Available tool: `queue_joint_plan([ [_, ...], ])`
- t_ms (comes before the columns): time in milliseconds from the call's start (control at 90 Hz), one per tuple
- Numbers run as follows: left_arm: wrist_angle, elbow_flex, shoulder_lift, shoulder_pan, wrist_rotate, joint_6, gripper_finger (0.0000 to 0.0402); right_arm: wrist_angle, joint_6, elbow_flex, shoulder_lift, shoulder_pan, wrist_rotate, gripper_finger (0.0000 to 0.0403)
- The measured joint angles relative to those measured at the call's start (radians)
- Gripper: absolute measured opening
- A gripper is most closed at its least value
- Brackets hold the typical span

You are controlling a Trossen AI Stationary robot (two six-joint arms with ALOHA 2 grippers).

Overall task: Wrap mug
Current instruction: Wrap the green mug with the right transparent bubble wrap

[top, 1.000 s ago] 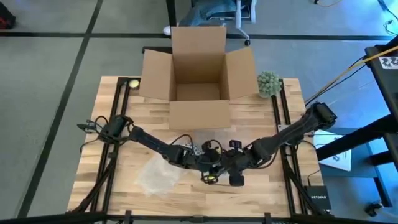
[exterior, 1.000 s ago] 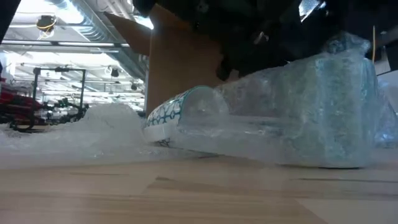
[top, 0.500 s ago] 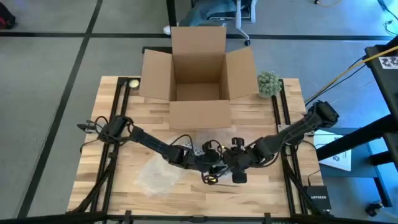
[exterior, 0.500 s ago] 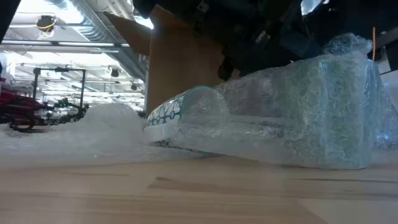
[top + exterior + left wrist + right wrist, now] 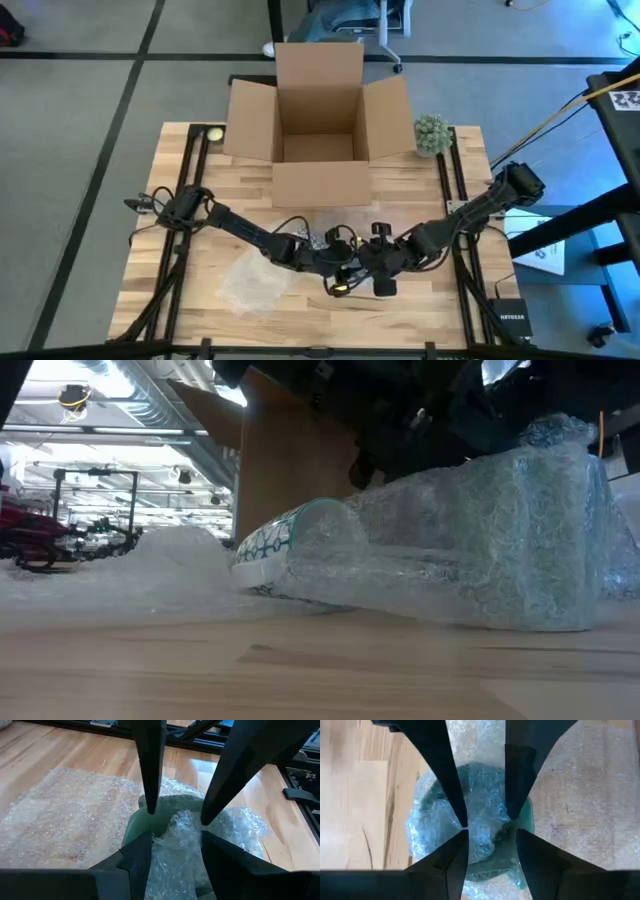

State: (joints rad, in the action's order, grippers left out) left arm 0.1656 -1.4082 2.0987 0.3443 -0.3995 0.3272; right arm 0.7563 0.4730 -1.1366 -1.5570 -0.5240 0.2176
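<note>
From above, our left gripper (image 5: 345,268) and right gripper (image 5: 372,268) meet near the table's (image 5: 450,310) front middle, the mug hidden beneath them, an open box (image 5: 318,130) well beyond.

At table height, the mug (image 5: 290,540) lies on its side, partly under wrap (image 5: 500,540).

Past our left fingers (image 5: 150,765), spread moderately, the wrapped mug (image 5: 165,820) sits between the tips.

Our right fingers (image 5: 445,765), likewise apart, straddle the wrapped mug (image 5: 480,815).

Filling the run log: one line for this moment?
left gripper: open over mug | right gripper: open | bubble wrap: partly covering
</note>
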Motion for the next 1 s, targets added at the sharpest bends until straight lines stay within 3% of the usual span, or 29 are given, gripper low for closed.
queue_joint_plan([
  [411, -0.022, 0.002, -0.032, 0.002, 0.001, -0.020, 0.0153, -0.115, -0.040, 0.002, -0.031, 0.000, 0.029, 0.0152],
  [722, -0.091, 0.001, -0.177, 0.023, -0.009, -0.034, 0.0153, -0.078, -0.058, 0.002, -0.043, 0.001, -0.002, 0.0152],
  [1000, -0.296, 0.000, -0.206, 0.028, -0.061, 0.015, 0.0153, 0.018, -0.071, -0.076, -0.029, 0.001, -0.061, 0.0152],
])
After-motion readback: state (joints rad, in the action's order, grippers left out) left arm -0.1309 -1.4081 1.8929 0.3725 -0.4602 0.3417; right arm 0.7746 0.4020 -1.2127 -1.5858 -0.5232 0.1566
